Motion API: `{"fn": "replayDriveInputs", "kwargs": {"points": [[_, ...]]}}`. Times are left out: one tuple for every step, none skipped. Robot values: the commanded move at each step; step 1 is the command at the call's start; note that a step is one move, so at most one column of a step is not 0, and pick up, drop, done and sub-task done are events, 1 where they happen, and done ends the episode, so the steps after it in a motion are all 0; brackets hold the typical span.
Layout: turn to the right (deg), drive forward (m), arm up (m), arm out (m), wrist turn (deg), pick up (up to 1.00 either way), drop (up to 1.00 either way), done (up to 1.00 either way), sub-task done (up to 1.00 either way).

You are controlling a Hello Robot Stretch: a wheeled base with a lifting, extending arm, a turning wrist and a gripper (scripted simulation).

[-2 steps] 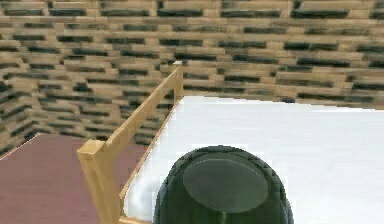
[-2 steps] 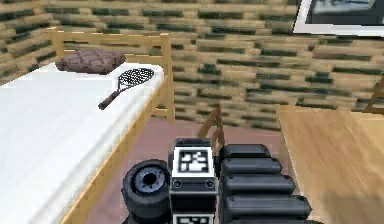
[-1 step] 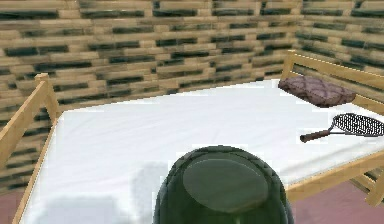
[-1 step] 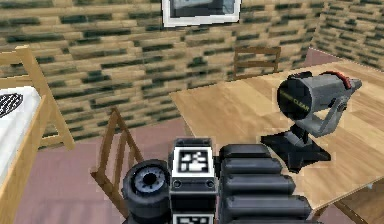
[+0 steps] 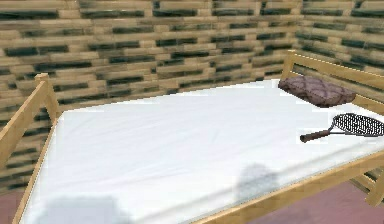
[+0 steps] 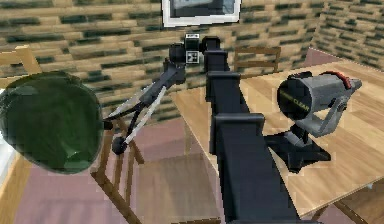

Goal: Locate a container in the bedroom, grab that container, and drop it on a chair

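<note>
A big rounded dark green container (image 6: 45, 120), glassy and see-through, hangs at the arm side view's left, clear of the floor. My gripper (image 6: 112, 135) holds it: the two thin fingers slant down and leftward from the dark body to its edge. The arm (image 6: 235, 140) rises as a dark bar from the bottom edge, its white squares near the top. A wooden chair (image 6: 165, 185) stands low in that view, below and right of the fingers, against a table. Another chair back (image 6: 258, 55) shows past the arm.
A wooden table (image 6: 350, 150) at the arm side view's right carries a dark grey lamp-like device (image 6: 315, 100). Ahead stands a wooden-framed bed (image 5: 180, 140) with a white sheet, a dark pillow (image 5: 315, 90) and a racket (image 5: 350, 125). Brick walls close in behind.
</note>
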Motion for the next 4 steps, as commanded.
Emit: {"fn": "replayDriveInputs", "kwargs": {"points": [[0.0, 0.0, 0.0, 0.0, 45.0, 0.0, 0.0, 0.0, 0.0], [0.0, 0.0, 0.0, 0.0, 45.0, 0.0, 0.0, 0.0, 0.0], [0.0, 0.0, 0.0, 0.0, 36.0, 0.0, 0.0, 0.0, 0.0], [0.0, 0.0, -0.32, 0.0, 0.0, 0.0, 0.0, 0.0, 0.0]]}}
